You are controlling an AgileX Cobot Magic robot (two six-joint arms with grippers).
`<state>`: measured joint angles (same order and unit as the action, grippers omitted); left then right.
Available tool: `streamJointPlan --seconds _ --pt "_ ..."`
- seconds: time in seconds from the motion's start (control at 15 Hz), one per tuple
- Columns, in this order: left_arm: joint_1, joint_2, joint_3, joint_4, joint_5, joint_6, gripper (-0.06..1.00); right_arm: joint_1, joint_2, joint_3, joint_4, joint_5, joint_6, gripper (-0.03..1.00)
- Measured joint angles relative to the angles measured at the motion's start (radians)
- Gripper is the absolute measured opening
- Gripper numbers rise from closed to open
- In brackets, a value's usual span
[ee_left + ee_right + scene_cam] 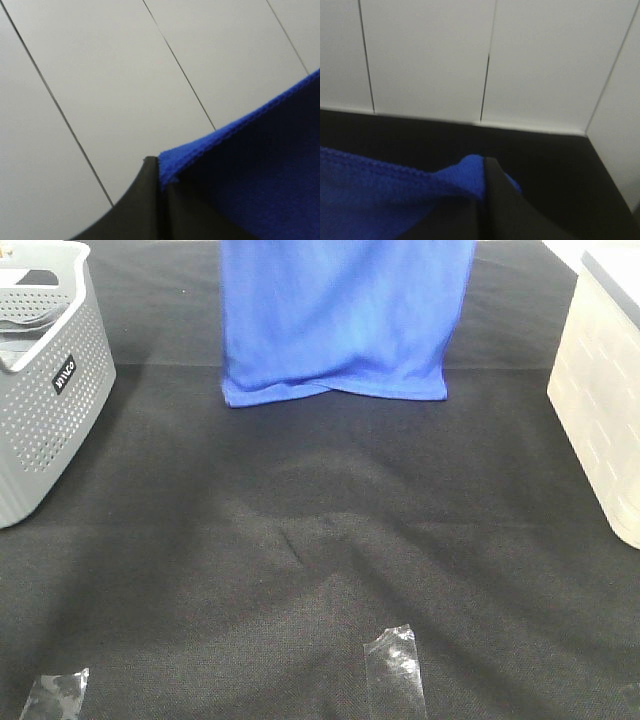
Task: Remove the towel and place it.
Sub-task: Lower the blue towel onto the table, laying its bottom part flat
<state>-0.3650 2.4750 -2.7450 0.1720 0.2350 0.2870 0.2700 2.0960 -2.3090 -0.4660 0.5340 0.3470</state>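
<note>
From the high camera I see the towel (pixel 345 320) hanging as a broad blue sheet in the upper middle of the frame. Its top runs out past the upper edge, and its lower hem is creased and looks to be resting on the black cloth (pixel 320 540) that covers the desk. A grey perforated basket (pixel 50 410) stands at the left edge and a cream bin (pixel 600 410) at the right edge, both well apart from the towel. Two strips of clear tape lie on the cloth along the bottom, one (pixel 397 670) near the middle and one (pixel 55 695) in the lower left corner. Neither arm shows in this view. On the left wrist camera the left jaws are pressed together with a stitched edge of the towel pinched between them, and the blue fabric spreads away from that point in front of a pale panelled wall (pixel 125 75). On the right wrist camera the right jaws are likewise clenched on a bunched corner of the towel. The rest of the fabric falls away beside them, with the black cloth and the same pale wall beyond.
</note>
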Motion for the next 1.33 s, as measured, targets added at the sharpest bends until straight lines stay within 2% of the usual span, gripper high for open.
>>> streamJointPlan --seconds 0.07,0.13,0.2,0.27,0.4,0.47,0.67,0.73,0.87,0.93,1.0,1.07,1.13,1.2,1.33 --pt "0.000 0.000 0.000 0.000 0.000 0.000 0.00 0.000 0.000 0.000 0.000 0.000 0.000 0.03" --pt "-0.038 -0.003 0.000 -0.012 0.315 -0.016 0.00 -0.001 -0.004 0.000 0.170 0.235 -0.166 0.03" --pt "-0.050 -0.013 0.000 -0.032 0.456 -0.019 0.00 -0.001 -0.013 0.000 0.256 0.357 -0.242 0.03" --pt "-0.058 -0.028 0.001 -0.059 0.562 -0.021 0.00 -0.001 -0.025 0.000 0.323 0.468 -0.307 0.03" --pt "-0.062 -0.077 0.001 -0.111 0.745 -0.023 0.00 -0.001 -0.048 0.000 0.374 0.638 -0.363 0.03" --pt "-0.062 -0.099 0.001 -0.120 0.822 -0.023 0.00 -0.001 -0.054 0.000 0.388 0.669 -0.380 0.03" --pt "-0.062 -0.118 -0.001 -0.121 0.961 -0.044 0.00 -0.001 -0.065 0.006 0.466 0.684 -0.387 0.03" --pt "-0.062 -0.130 0.022 -0.124 0.978 -0.111 0.00 -0.001 -0.087 0.036 0.510 0.685 -0.387 0.03" --pt "-0.061 -0.168 0.068 -0.146 0.983 -0.139 0.00 -0.001 -0.137 0.106 0.519 0.686 -0.386 0.03" --pt "-0.061 -0.226 0.143 -0.172 0.983 -0.147 0.00 -0.001 -0.209 0.200 0.522 0.687 -0.385 0.03" --pt "-0.061 -0.256 0.185 -0.172 0.983 -0.147 0.00 -0.001 -0.230 0.233 0.525 0.687 -0.385 0.03" --pt "-0.061 -0.360 0.344 -0.194 0.983 -0.157 0.00 -0.001 -0.306 0.318 0.536 0.688 -0.384 0.03" --pt "-0.061 -0.391 0.390 -0.198 0.983 -0.160 0.00 -0.001 -0.333 0.346 0.537 0.689 -0.384 0.03" --pt "-0.061 -0.507 0.550 -0.218 0.983 -0.157 0.00 -0.001 -0.407 0.417 0.543 0.689 -0.383 0.03" --pt "-0.063 -0.662 0.731 -0.257 0.983 -0.148 0.00 0.000 -0.493 0.509 0.575 0.689 -0.383 0.03"
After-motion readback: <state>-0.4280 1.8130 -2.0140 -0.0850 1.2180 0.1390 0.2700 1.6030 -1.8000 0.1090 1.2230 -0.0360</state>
